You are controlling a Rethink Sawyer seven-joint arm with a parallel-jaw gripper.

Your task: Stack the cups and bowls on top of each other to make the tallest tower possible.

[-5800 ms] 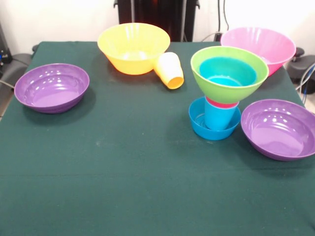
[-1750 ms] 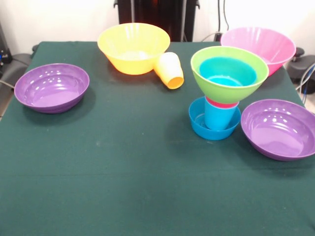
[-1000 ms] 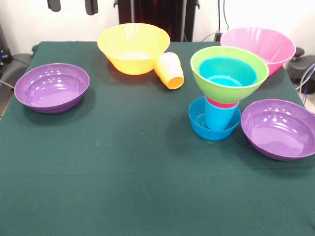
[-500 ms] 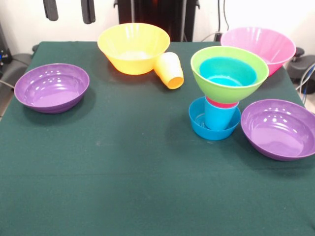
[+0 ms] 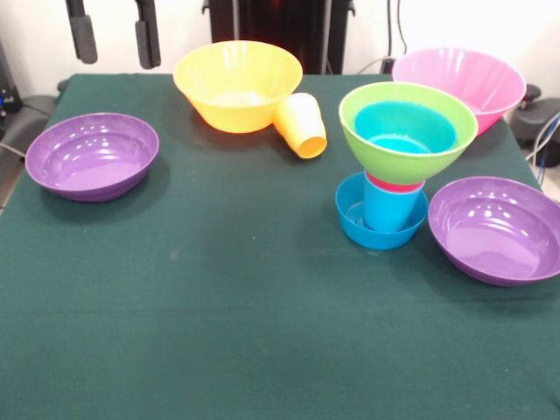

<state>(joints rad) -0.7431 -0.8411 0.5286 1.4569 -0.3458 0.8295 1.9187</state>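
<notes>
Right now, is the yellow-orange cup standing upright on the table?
No, the yellow-orange cup lies on its side against the orange-yellow bowl.

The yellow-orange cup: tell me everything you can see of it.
The yellow-orange cup is a small, glossy plastic tumbler lying tipped on its side on the green table. Its narrower base faces the camera and slightly right. Its wider mouth end leans against the large orange-yellow bowl. Nothing is inside it that can be seen.

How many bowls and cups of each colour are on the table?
Purple bowls: 2
Blue bowls: 2
Green bowl: 1
Yellow bowl: 1
Pink bowl: 1
Yellow cup: 1
Blue cup: 1
Red cup: 1
Total: 10
</notes>
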